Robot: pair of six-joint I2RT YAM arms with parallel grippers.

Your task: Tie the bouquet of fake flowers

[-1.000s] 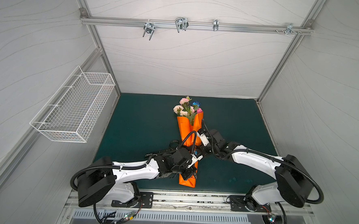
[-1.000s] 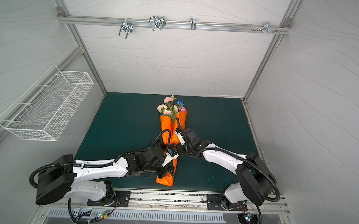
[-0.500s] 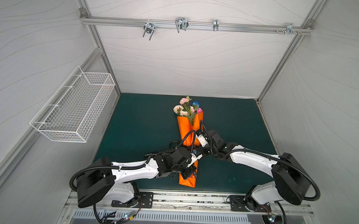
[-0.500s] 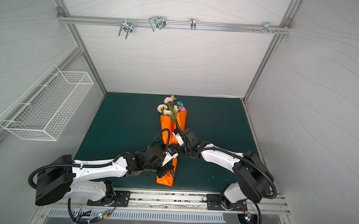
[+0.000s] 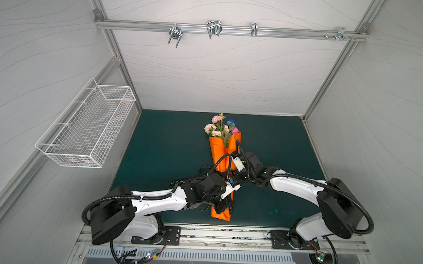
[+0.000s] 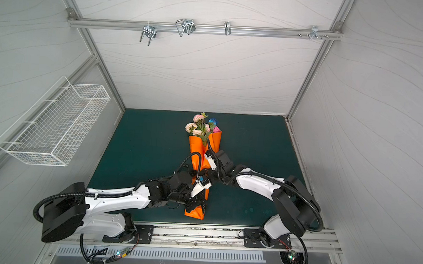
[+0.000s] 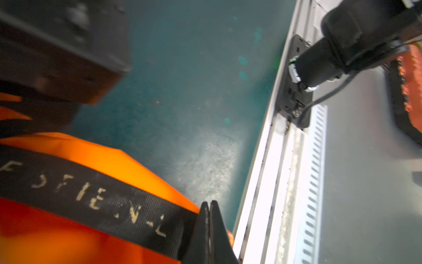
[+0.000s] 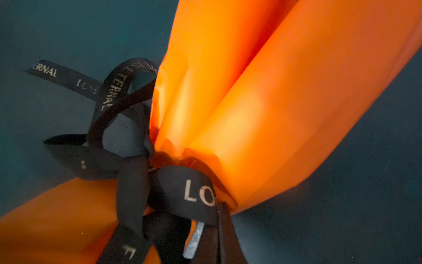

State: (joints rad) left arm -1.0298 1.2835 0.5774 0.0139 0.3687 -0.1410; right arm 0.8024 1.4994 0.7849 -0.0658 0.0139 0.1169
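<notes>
- Right gripper (image 8: 219, 220) has come in along the wrap to the knot and closed since a second ago. Its jaws pinch a strand of the black ribbon (image 8: 110, 96), which is lettered "ETERNAL".
- The left gripper (image 7: 209, 205) is clamped tight on another stretch of that ribbon, drawn across the orange wrapping paper (image 5: 217, 147) near its narrow end.
- The bouquet of fake flowers (image 5: 220, 128) lies in the paper at mid-mat, with its pink, cream and blue blooms towards the back wall.
- The dark green mat (image 5: 167, 147) shows pale scuffs near its front edge, where an aluminium base rail (image 5: 224, 237) borders it.
- White walls (image 5: 221, 76) with a wavy grain close three sides.
- A white wire basket (image 5: 88, 131) hangs on the left wall.
- An overhead bar (image 5: 297, 34) carries metal hooks (image 5: 213, 29).
</notes>
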